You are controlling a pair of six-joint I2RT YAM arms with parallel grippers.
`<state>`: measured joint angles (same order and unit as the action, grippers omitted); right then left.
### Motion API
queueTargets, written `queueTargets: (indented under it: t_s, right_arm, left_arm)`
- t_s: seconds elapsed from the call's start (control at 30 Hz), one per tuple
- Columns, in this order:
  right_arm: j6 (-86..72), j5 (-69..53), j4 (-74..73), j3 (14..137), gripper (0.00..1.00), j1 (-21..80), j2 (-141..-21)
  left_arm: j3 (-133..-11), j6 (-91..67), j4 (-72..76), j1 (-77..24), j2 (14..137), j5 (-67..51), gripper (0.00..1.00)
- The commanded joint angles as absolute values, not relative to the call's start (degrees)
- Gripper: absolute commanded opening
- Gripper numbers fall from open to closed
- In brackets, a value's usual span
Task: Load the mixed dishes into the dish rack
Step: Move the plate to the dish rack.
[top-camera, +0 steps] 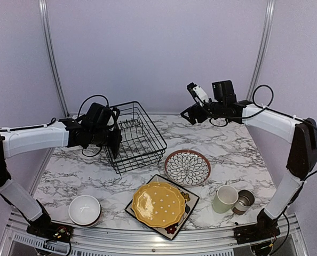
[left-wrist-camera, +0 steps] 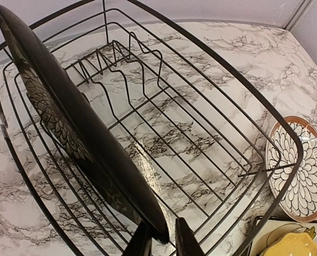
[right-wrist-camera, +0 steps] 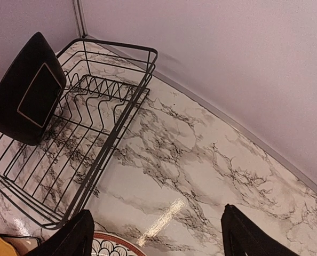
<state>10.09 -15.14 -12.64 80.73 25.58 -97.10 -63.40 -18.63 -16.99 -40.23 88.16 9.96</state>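
Note:
My left gripper (left-wrist-camera: 165, 233) is shut on the rim of a black square plate (left-wrist-camera: 78, 128), held on edge and tilted over the left part of the dish rack (top-camera: 142, 140). From the right wrist view the plate's black underside (right-wrist-camera: 28, 90) shows above the rack's wires. My right gripper (right-wrist-camera: 158, 234) hangs open and empty over the marble at the back right. On the table lie a yellow scalloped plate (top-camera: 158, 204) on a black-rimmed white square plate (top-camera: 173, 229), a white bowl (top-camera: 84, 209), a pale green mug (top-camera: 225, 198) and a small grey cup (top-camera: 245, 200).
A round plate with a brown rim and a petal pattern (top-camera: 187, 167) lies right of the rack. The rack's upright prongs (right-wrist-camera: 102, 90) stand at its far end. Walls close the back and sides.

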Motion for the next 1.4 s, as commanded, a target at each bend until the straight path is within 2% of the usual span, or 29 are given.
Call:
queueTargets:
  t_s: [0.0,0.2,0.47,0.87,1.13,1.37]
  right_arm:
    - [9.12,-17.09,-11.13,80.94,0.80,24.96,-96.85]
    - [9.23,-16.64,-11.07,80.53,0.80,24.96,-96.87]
    - [9.32,-16.26,-10.72,79.65,0.80,24.96,-96.67]
    - [9.10,-17.10,-10.26,79.45,0.80,25.00,-97.22]
    - [9.05,-17.36,-10.04,79.12,0.80,24.96,-97.49]
    - [8.79,-18.25,-10.02,78.98,0.80,25.05,-97.59]
  left_arm:
    - [-67.12,-18.86,-17.81,-40.26,90.17,12.99,0.11]
    - [-71.07,-18.94,-20.56,-39.54,93.20,13.64,0.00]
    - [-73.76,-16.95,-23.19,-38.51,92.40,16.57,0.00]
    - [-72.19,-7.97,-16.50,-35.36,91.63,20.27,0.00]
    - [-69.81,-3.38,-7.14,-35.33,87.68,11.99,0.00]
    - [-68.89,2.74,-7.09,-31.87,85.82,12.49,0.00]
